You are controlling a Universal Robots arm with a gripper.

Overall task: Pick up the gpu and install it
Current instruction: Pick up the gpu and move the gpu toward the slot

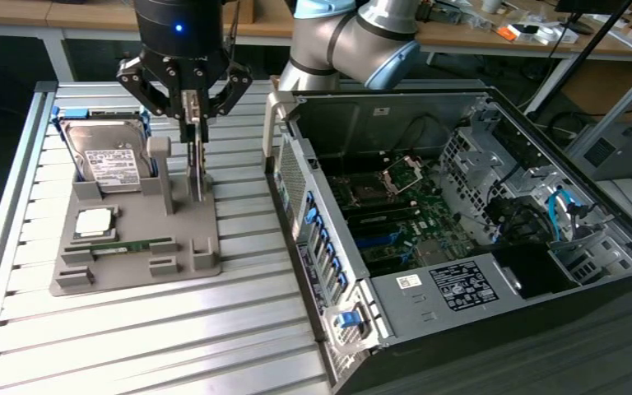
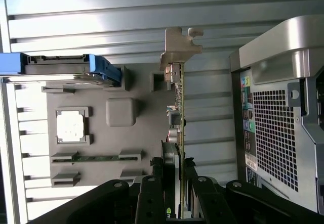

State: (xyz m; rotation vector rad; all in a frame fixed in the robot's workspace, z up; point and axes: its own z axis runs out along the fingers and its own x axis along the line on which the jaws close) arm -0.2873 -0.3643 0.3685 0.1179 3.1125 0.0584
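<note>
While the gpu (image 1: 197, 177) stood on edge at the stand (image 1: 141, 267), the gripper (image 1: 191, 123) hung straight above it. Its jaws were drawn partway together and clamped on the card's upper edge.

In the exterior view the card sat toward 2 o'clock on the stand, near the drive (image 1: 113, 156), which was propped at 11 o'clock. A memory stick (image 1: 129, 245) lay toward 6 o'clock. The open case (image 1: 464, 284) rested on the table (image 1: 184, 329) at 3 o'clock from the stand, apart from the card, with its board (image 1: 404, 206) exposed.

From the wrist, the gpu (image 2: 178, 113) ran edge-on out of the gripper (image 2: 174, 193), with its metal bracket (image 2: 177, 47) at the far end past the stand's edge.

By the look of it, the task was at an early stage. The grasp appeared made, but the card was at the stand and not yet in the case. Whether its lower edge had cleared the stand's slot could not be told. Carrying it across and seating it on the board were not yet done.
</note>
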